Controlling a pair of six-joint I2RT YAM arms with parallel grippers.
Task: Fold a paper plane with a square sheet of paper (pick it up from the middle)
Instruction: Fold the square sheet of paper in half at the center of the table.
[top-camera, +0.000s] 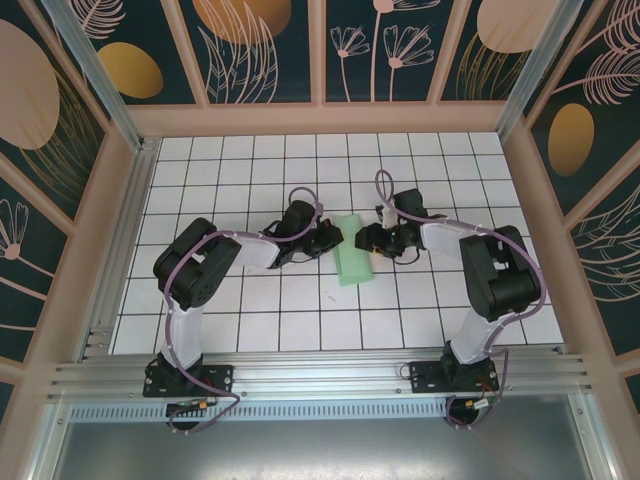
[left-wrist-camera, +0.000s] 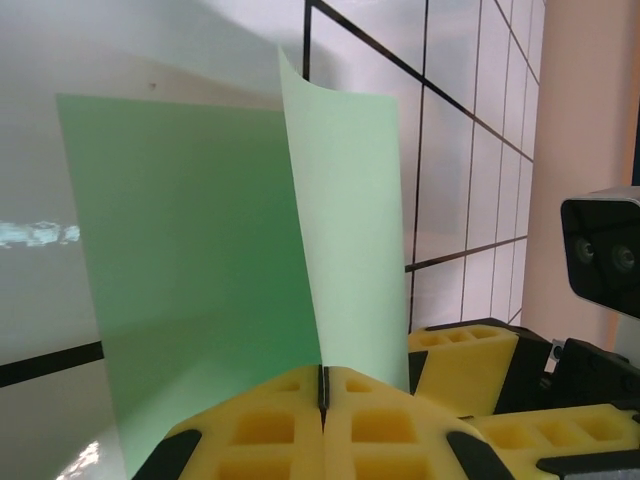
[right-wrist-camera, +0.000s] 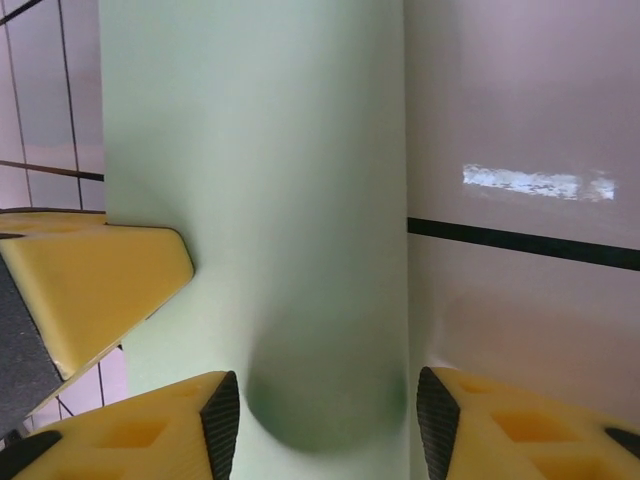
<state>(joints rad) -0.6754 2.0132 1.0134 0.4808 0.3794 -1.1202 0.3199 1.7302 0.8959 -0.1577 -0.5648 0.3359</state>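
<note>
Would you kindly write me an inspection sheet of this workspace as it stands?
Surface: white gridded table.
Job's things: pale green sheet of paper, bent double, at the middle between the grippers.
Clutter: nothing seen.
Grippers: left gripper shut on the paper's edge; right gripper open, jaws either side of the fold.
Cables: lilac cables, loosely looped, not snagged.
Surroundings: leaf-patterned walls; metal rail at the near edge.
</note>
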